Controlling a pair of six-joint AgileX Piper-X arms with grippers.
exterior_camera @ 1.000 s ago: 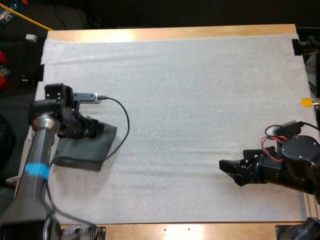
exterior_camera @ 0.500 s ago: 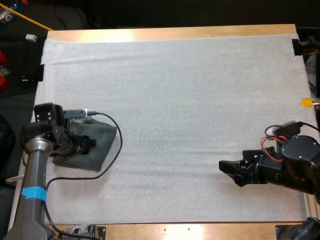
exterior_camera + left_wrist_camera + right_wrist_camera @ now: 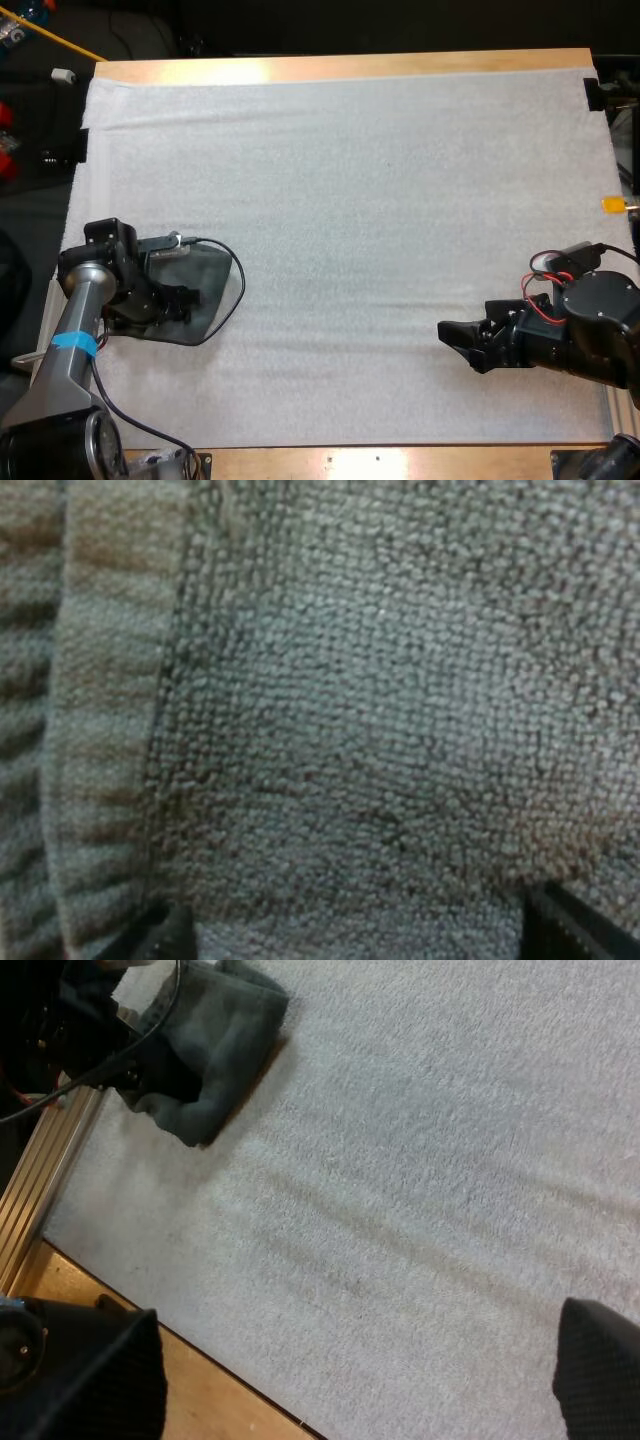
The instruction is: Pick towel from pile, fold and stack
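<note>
A dark grey-green towel (image 3: pixel 208 288) lies folded near the left edge of the white mat (image 3: pixel 380 200). My left gripper (image 3: pixel 168 300) points down onto it. From the left wrist the towel (image 3: pixel 350 730) is very close, its hemmed edge off to one side, and my left gripper (image 3: pixel 360 935) is open, its fingertips (image 3: pixel 160 930) wide apart on the cloth. My right gripper (image 3: pixel 452 335) hovers open over bare mat at the right, far from the towel. The right wrist view has the right gripper (image 3: pixel 350 1360) open and, beyond it, the folded towel (image 3: pixel 225 1030) under the left arm.
The wooden table edge (image 3: pixel 340 66) runs along the far side and the near edge (image 3: pixel 200 1390) lies close to my right gripper. A metal rail (image 3: pixel 35 1180) borders the mat beside the towel.
My left arm has drawn back toward the mat's near left and come down onto the folded towel. The towel has stayed where it was, and the right arm has not moved.
</note>
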